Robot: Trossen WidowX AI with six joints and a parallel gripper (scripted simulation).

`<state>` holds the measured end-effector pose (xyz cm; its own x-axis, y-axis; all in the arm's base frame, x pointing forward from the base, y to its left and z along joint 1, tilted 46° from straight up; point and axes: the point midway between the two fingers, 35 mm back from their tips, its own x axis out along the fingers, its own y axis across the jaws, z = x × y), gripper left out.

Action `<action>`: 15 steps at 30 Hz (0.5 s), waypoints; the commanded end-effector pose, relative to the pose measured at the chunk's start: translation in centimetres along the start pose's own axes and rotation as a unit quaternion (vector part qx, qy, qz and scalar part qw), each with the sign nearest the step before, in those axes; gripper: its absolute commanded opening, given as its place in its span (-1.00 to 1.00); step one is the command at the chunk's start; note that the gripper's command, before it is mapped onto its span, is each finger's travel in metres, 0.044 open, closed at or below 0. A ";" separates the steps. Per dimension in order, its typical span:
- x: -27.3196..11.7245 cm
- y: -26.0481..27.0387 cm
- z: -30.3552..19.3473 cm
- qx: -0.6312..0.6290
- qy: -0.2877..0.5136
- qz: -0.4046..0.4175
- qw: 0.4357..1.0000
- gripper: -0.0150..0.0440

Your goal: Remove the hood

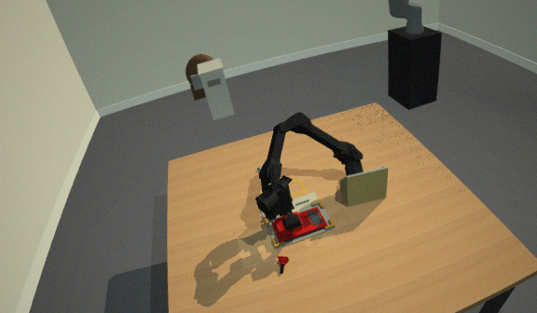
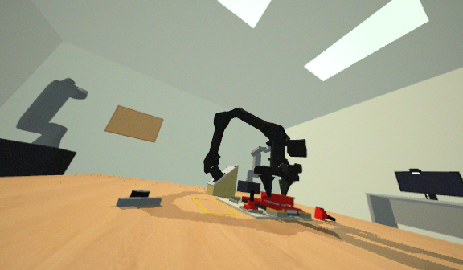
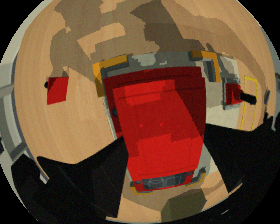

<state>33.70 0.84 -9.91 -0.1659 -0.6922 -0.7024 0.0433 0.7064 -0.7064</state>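
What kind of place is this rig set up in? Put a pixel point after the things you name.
Looks like a robotics lab or test room: a black arm (image 1: 298, 122) (image 2: 238, 113) on a wooden table (image 1: 410, 224) (image 2: 92, 237), a grey arm (image 1: 414, 20) (image 2: 48, 108) on a black pedestal (image 1: 412, 70) (image 2: 28, 161), and a monitor (image 2: 432, 185) on a desk behind.

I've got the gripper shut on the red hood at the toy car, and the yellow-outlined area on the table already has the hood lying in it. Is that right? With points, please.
Not quite: the hood (image 2: 278, 199) (image 3: 158, 122) is not in the yellow-outlined area (image 2: 206, 213). The exterior view shows it at the toy car, between the gripper's (image 2: 278, 195) fingers, as you say.
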 end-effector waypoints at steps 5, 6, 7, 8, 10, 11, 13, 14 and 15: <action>-0.8 0.1 0.0 0.001 -0.002 0.003 1.000 -0.49; -0.9 0.1 0.0 0.001 -0.002 0.003 1.000 -0.49; -0.9 0.1 0.0 0.001 -0.002 0.003 1.000 -0.49; -1.0 0.1 0.0 0.001 -0.002 0.003 1.000 -0.49; -1.1 0.1 0.0 0.001 -0.002 0.003 1.000 -0.49; -1.2 0.1 0.0 0.001 -0.002 0.003 1.000 -0.49; -1.3 0.1 0.0 0.001 -0.002 0.003 1.000 -0.49; -1.4 0.1 0.0 0.001 -0.002 0.003 1.000 -0.49; -1.5 0.1 0.0 0.001 -0.002 0.003 1.000 -0.49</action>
<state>33.82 1.53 -9.22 -0.1676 -0.6921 -0.7021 0.0412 0.7066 -0.7064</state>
